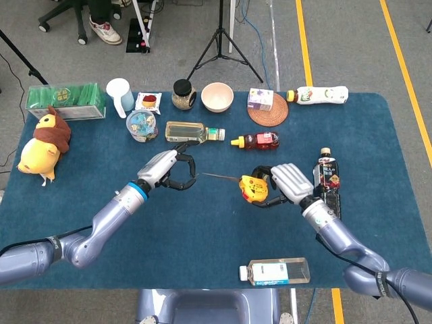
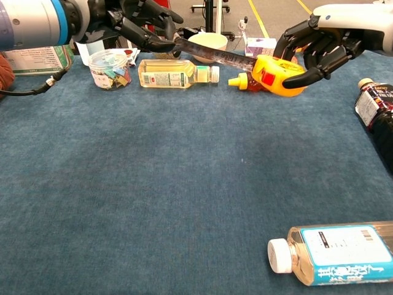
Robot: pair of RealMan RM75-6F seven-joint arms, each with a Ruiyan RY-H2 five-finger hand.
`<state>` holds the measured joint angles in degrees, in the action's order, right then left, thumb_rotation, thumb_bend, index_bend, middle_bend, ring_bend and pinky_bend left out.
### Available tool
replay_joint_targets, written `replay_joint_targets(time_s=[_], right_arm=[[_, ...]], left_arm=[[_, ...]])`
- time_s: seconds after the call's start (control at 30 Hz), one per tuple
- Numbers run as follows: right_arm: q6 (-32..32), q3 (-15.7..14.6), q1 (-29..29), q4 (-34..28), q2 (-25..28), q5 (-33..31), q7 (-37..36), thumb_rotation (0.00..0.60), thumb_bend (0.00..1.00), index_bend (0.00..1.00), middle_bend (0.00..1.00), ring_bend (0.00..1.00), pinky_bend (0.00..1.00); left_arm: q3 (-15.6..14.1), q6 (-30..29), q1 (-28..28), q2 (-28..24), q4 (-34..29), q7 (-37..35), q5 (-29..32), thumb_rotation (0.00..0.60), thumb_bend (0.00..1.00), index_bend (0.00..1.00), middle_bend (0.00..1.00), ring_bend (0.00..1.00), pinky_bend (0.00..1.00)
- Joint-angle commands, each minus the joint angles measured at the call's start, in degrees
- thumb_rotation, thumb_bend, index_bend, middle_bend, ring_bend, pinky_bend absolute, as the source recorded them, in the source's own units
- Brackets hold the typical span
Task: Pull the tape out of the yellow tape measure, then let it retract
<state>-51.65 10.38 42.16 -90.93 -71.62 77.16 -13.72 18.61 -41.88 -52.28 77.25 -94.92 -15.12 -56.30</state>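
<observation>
**A:** What do you see from the head view?

**B:** The right hand (image 1: 289, 183) grips the yellow tape measure (image 1: 254, 188), a round plastic case with a red patch, well above the soft blue table cloth (image 1: 202, 229). The left hand (image 1: 167, 171) pinches the end of the tape (image 1: 219, 177), a thin flat strip stretched between both hands.

**A:** Any jars or bottles?

**B:** A clear tub (image 1: 142, 126) holds small colourful bits. A flat bottle (image 1: 192, 132) has pale yellow liquid. A white bowl (image 1: 217, 96) sits behind; it looks empty. A dark bottle (image 1: 328, 186) lies just beside the right hand. A fuzzy toy chick (image 1: 42, 147) sits far left.

**A:** And from the chest view?

**B:** The right hand (image 2: 325, 46) wraps dark fingers around the tape measure (image 2: 276, 75). The tape (image 2: 212, 55) slants up to the left hand (image 2: 132, 24), which holds its end. It crosses in front of the bowl (image 2: 209, 42). A clear bottle with a white cap (image 2: 334, 253) lies close by.
</observation>
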Motion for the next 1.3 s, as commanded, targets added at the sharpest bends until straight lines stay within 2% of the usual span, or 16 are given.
replay_joint_targets(time_s=[0.03, 0.67, 1.3], right_arm=[[-0.13, -0.07, -0.25, 0.18, 0.25, 0.11, -0.42, 0.420, 0.23, 0.59, 0.59, 0.65, 0.63], [-0.23, -1.26, -1.50, 1.35, 0.95, 0.50, -0.45, 0.425, 0.23, 0.59, 0.59, 0.65, 0.63], [-0.20, -2.03, -2.25, 2.14, 0.99, 1.21, -0.85, 0.425, 0.23, 0.59, 0.60, 0.65, 0.63]], left_arm=[[-0.46, -0.28, 1.09, -1.03, -0.65, -0.84, -1.01, 0.600, 0.42, 0.69, 0.09, 0.00, 0.09], [-3.00, -3.88, 9.14, -8.76, -4.03, -7.08, -8.82, 0.600, 0.42, 0.69, 0.09, 0.00, 0.09], [-6.41, -7.13, 16.79, -17.00, -4.17, -14.24, -15.01, 0.600, 0.42, 0.69, 0.08, 0.00, 0.09]])
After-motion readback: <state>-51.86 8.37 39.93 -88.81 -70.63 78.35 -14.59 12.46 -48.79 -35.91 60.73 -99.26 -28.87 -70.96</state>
